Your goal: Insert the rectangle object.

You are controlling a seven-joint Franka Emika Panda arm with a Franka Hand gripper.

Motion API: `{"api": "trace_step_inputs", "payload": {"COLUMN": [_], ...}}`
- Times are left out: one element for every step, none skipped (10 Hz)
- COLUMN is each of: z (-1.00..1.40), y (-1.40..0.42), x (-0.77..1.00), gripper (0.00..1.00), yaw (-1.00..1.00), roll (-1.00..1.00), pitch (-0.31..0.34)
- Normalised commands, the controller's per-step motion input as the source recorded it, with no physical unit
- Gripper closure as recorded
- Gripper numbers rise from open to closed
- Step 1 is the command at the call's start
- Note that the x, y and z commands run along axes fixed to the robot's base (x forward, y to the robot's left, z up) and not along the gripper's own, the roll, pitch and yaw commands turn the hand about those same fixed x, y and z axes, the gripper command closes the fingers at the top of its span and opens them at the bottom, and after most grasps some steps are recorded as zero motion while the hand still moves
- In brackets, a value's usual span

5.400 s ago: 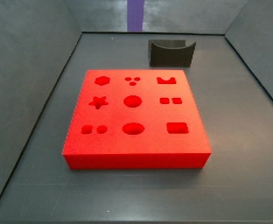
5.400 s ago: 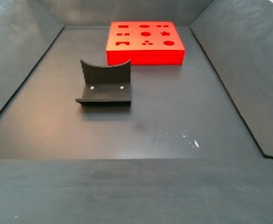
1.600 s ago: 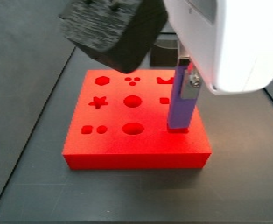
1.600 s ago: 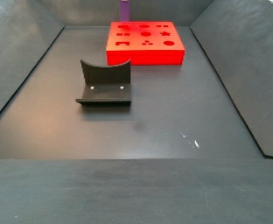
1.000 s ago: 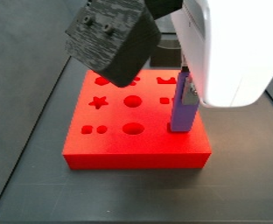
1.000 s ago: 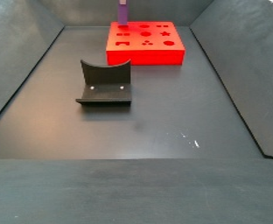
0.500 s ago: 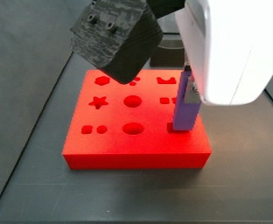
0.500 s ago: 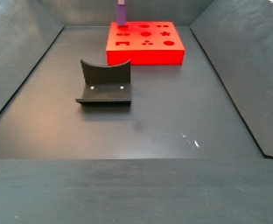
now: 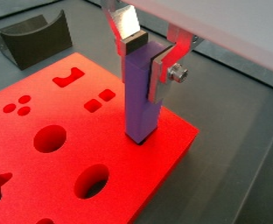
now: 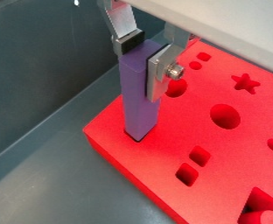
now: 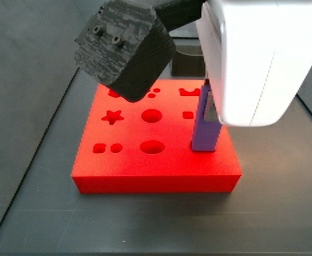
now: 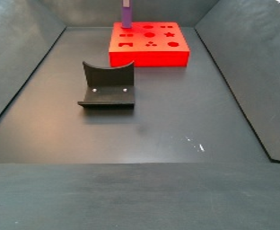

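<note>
The gripper (image 9: 149, 54) pinches the upright rectangle object (image 9: 143, 101), whose lower end sits in the rectangular hole at the red block's (image 9: 57, 131) corner. Any tilt could jam it against the hole's edge.

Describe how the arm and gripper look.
The gripper, above the red block's corner, has flat silver plate fingers with dark pads and a screw on one plate. In a side view, the arm is a bulky white housing beside a rough black box.
</note>
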Motion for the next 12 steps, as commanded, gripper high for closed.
{"api": "trace_step_inputs", "payload": {"z": [-0.20,-0.17,-0.13,-0.30,-0.42,-0.53,-0.57,-0.59,-0.61,-0.59,0.00,0.00], "y": [0.00,-0.03,-0.13,-0.01,-0.04,-0.08,-0.07,-0.06,-0.03,0.00,0.00,0.00], "x": [0.00,0.03,0.03,0.00,0.02,0.03,0.04,0.03,0.00,0.00,0.00,0.00], "gripper": [1.00,1.00,1.00,1.00,1.00,1.00,1.00,1.00,1.00,1.00,1.00,1.00], "yaw": [0.00,0.00,0.00,0.00,0.00,-0.01,-0.01,-0.01,0.00,0.00,0.00,0.00], "roll": [0.01,0.03,0.08,0.07,0.13,0.17,0.13,0.12,0.13,0.11,0.03,0.00], "pitch": [0.000,0.000,0.000,0.000,0.000,0.000,0.000,0.000,-0.009,-0.041,0.000,0.000]}}
